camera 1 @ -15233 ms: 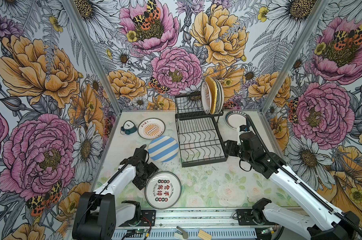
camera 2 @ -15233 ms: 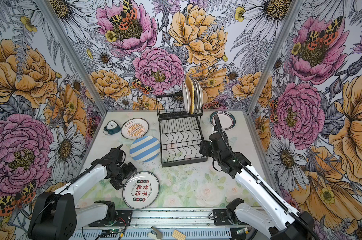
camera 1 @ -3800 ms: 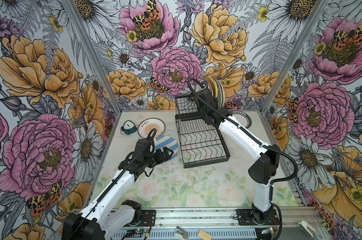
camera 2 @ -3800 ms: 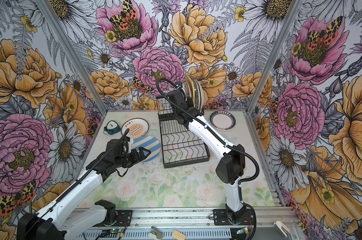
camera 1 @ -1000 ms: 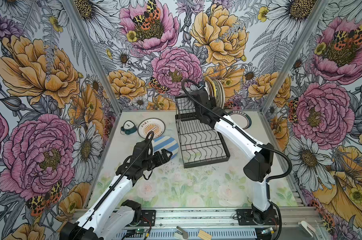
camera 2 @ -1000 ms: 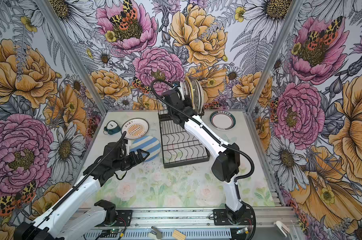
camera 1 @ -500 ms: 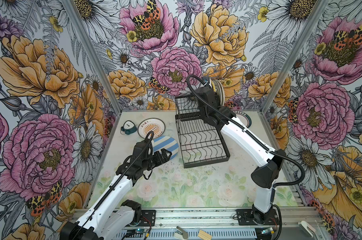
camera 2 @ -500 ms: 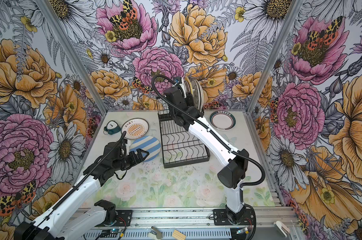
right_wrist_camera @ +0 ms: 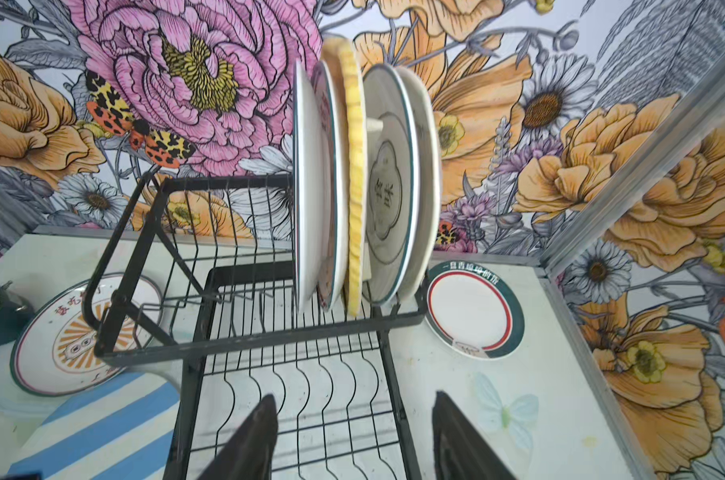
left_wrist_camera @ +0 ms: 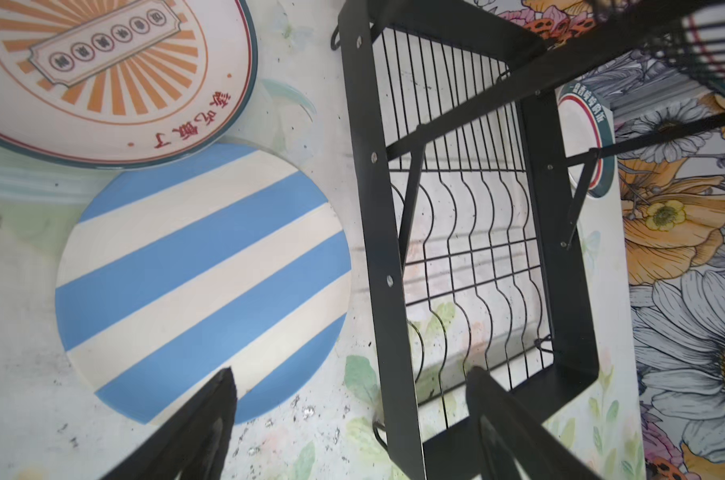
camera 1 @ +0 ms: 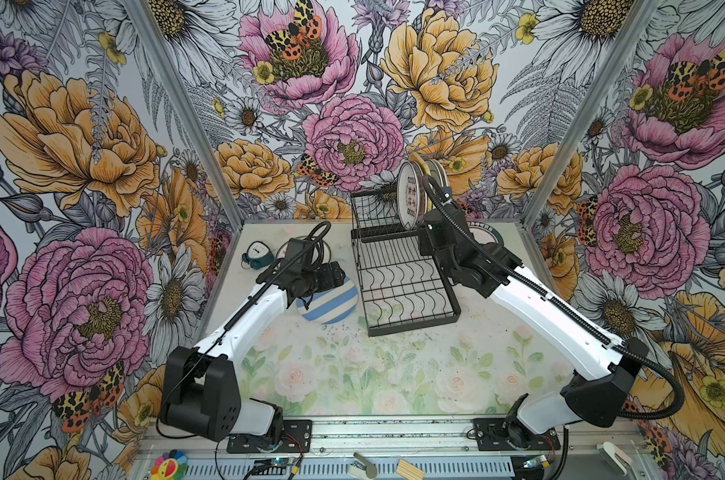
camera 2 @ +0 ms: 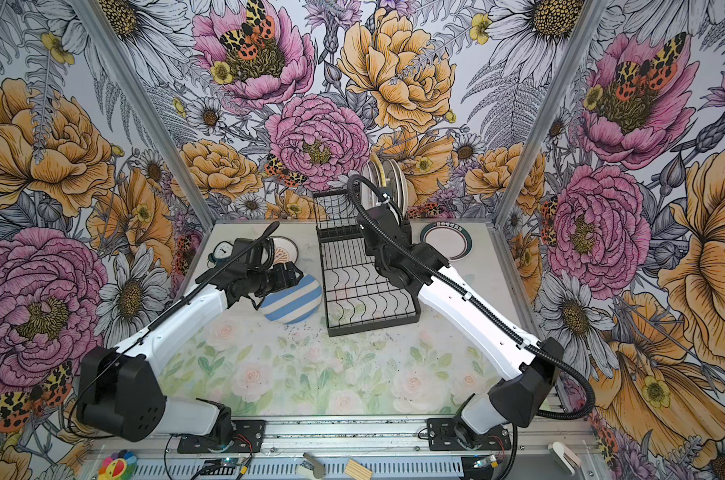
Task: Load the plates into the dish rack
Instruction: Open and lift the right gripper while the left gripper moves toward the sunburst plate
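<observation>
Your jaws both gape empty; the flat striped plate [left_wrist_camera: 202, 282] beside the dish rack [left_wrist_camera: 374, 208] may skid when nudged

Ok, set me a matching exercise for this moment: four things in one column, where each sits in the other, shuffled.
Things:
1 striped plate
2 yellow plate
3 green-rimmed plate
4 clock

Places:
A upright on the rack's upper shelf
B flat on the table, right of the rack
C back left, farthest from the rack
D flat, just left of the rack's lower tray

Pairs: 1-D, 2-A, 3-B, 4-C
</observation>
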Motion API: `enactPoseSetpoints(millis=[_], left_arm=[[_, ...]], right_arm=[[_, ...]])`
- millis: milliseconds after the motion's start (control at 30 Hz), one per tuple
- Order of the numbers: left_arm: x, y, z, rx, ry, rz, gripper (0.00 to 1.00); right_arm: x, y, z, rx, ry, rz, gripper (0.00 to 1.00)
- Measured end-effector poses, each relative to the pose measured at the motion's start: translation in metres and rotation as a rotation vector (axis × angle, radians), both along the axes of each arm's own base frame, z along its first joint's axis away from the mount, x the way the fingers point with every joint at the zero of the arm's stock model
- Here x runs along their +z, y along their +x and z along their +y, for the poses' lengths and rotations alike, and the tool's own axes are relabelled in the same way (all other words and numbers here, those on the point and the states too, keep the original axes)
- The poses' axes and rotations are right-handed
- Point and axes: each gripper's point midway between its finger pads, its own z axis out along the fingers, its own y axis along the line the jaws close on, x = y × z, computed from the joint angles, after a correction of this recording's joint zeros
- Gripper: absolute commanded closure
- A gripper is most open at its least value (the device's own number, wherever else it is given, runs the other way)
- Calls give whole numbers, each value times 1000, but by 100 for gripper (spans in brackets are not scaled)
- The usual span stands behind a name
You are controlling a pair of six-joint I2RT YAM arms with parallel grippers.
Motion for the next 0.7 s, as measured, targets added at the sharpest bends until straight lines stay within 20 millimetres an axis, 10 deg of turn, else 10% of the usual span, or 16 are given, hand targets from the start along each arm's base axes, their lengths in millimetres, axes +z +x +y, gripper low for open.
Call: enactPoseSetpoints(millis=[267, 700], left_arm=[[-39, 64, -8, -50, 166, 60, 47], [-95, 122, -14, -44, 334, 130, 58]], right_arm=[[-60, -39, -26, -3, 79, 148, 39], [-62, -54, -68, -89, 169, 148, 39]])
